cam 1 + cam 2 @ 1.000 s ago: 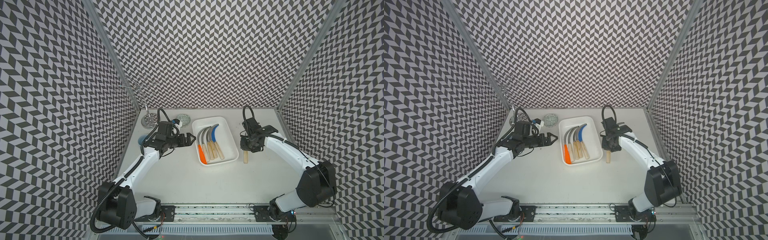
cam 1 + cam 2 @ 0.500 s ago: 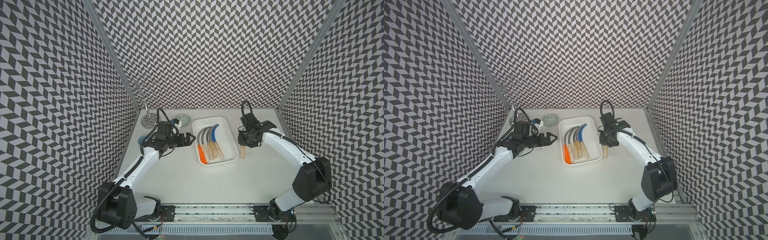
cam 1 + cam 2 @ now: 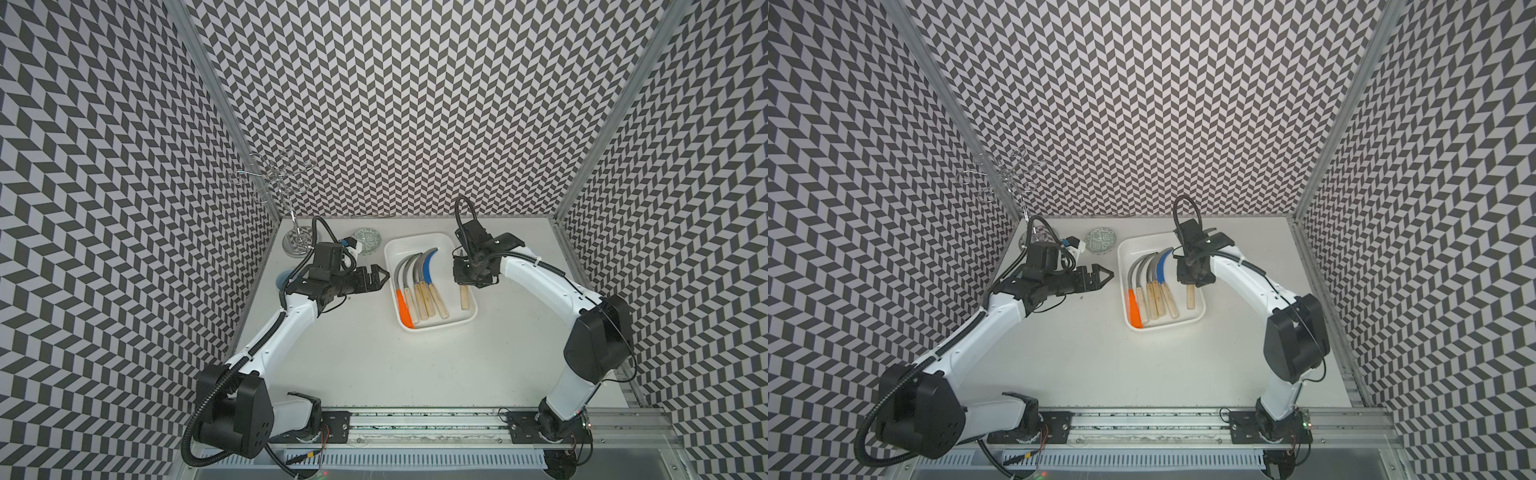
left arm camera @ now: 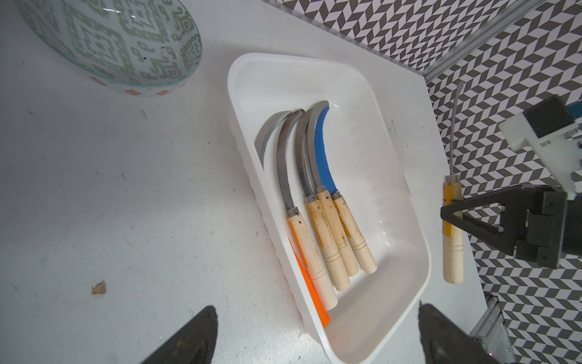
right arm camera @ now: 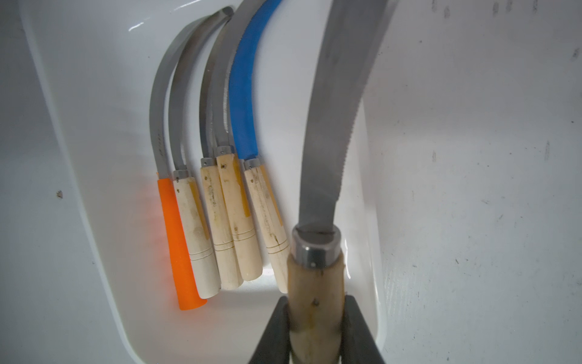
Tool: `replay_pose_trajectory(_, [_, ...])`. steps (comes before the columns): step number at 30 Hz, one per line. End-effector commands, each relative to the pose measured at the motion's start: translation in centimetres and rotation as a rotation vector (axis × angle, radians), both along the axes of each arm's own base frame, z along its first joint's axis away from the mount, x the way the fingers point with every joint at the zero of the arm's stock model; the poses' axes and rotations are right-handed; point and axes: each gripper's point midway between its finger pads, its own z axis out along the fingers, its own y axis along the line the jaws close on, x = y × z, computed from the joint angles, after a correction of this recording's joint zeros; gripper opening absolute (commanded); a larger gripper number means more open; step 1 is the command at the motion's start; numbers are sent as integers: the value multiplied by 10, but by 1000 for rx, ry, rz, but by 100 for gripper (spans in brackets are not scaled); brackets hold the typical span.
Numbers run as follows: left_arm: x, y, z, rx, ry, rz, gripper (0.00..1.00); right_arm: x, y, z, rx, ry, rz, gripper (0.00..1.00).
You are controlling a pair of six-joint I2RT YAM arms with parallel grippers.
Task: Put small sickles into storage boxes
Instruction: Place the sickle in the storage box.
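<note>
The storage box, a shallow white tray, holds several small sickles side by side. Among them are an orange-handled one and a blue-bladed one. My right gripper is shut on the pale wooden handle of another grey-bladed sickle. It holds this sickle in the air over the tray's right side, handle end down. My left gripper is open and empty, just left of the tray.
A round patterned bowl sits behind the left gripper. Further left are a wire stand and a light-blue mug. Chevron walls close in the left, back and right sides.
My right arm has carried the held sickle leftwards, from beside the tray to over its right side. The left arm has not moved.
</note>
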Motion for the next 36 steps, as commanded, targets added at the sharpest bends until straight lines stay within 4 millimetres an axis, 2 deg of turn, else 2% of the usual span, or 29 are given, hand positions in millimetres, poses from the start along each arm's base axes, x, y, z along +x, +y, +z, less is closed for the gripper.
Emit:
replay_pose_trajectory(1, [2,-1,0,-12,-15,-10,100,6,16,5,-6,-21,30,12])
replay_pose_trajectory(7, [2,-1,-2,-15,-10,-13,99,12,33,-3,-46,-7,75,11])
replay_pose_trajectory(15, [2,-2,-3,-20,-5,-18,100,20,44,-10,-106,-1,117,11])
replay_pose_trajectory(18, [2,-3,-3,-23,-5,-21,100,16,39,-15,-152,28,135,11])
replay_pose_trajectory(36, [2,-2,-3,-25,-4,-19,100,2,40,-43,-236,91,235,11])
